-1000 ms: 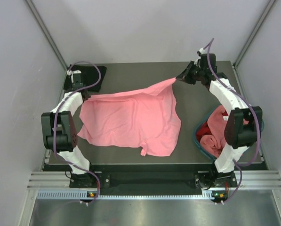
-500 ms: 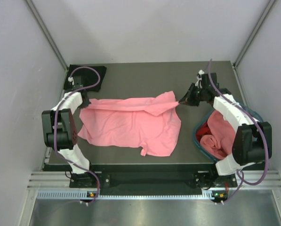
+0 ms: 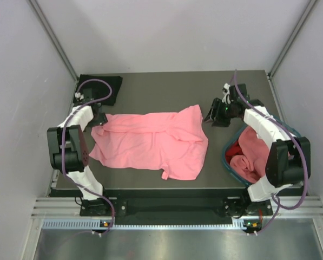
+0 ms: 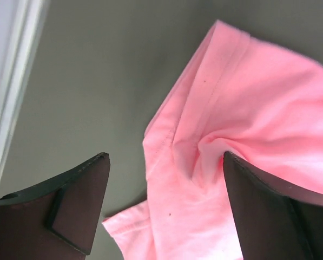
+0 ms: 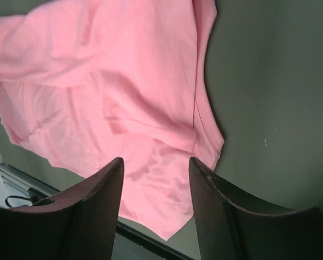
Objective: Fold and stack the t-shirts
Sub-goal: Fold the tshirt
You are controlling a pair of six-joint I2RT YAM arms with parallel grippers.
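On the worktop [image 3: 166, 86] between my arms, the salmon pink t-shirt [image 3: 150, 142] lies with its far edge doubled toward me, a first fold, I judge. My left hand [image 3: 98, 117] and right hand [image 3: 212, 117] both stand spread at its far corners, holding nothing, so the cloth rests flat.

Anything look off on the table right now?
Nothing spilled or damaged. The pink shirt lies askew: its far edge is folded over unevenly, bunched at the left end, and a small flap pokes out at the near edge. The basket holds crumpled shirts in a heap.
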